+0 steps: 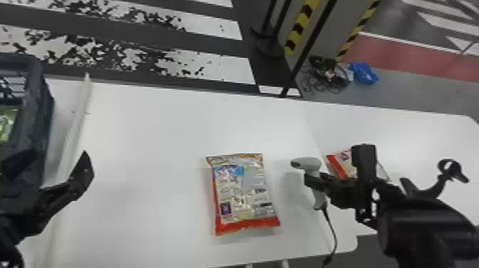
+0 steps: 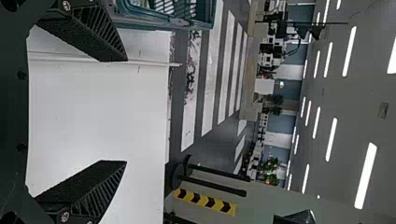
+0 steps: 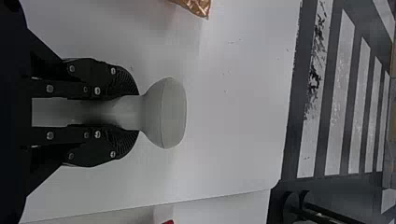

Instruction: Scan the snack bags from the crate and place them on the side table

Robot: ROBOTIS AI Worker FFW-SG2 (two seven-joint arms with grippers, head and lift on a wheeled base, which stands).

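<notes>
Black, the left gripper [image 2: 125,111] in the left wrist view has its fingers wide apart with nothing between them, above the white tabletop [image 2: 93,121], near the crate [image 2: 163,22].

In the right wrist view, the right gripper [image 3: 135,112] is closed on the neck of the pale scanner [image 3: 166,112].

In the head view, the snack bag [image 1: 244,192] lies flat between both grippers, toward the tabletop's near right corner, its long axis running from near edge to far edge. The right gripper is nearer, just beyond the bag's right side; the left gripper's fingers are well off to its left. Scanning seems the step in hand. Another bag [image 1: 338,164] rests on the side table [image 1: 427,142].
</notes>
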